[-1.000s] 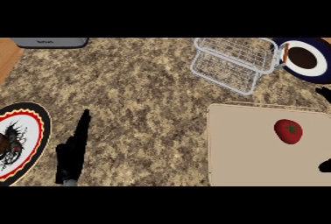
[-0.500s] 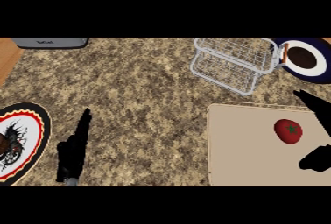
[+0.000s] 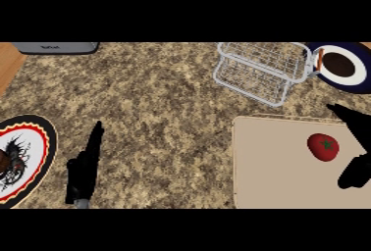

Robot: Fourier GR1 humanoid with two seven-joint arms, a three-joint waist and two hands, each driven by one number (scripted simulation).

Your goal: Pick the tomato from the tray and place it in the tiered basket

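Observation:
A red tomato [image 3: 323,146] with a green stem mark lies on the beige tray [image 3: 275,166] at the right of the head view. My right hand [image 3: 358,147] is open just right of the tomato, its fingers above and its thumb below it, not touching. The wire tiered basket [image 3: 262,69] stands behind the tray near the counter's far edge, with nothing in it. My left hand [image 3: 84,169] rests open on the counter at the lower left, fingers pointing away.
A patterned plate [image 3: 33,142] with a red and black rim lies at the left edge. A dark-rimmed plate with a flat, round brown item on it sits right of the basket. A grey appliance [image 3: 54,47] is at the far left.
My right hand has come further in from the right edge and now brackets the tomato. The left hand and the tomato have not moved.

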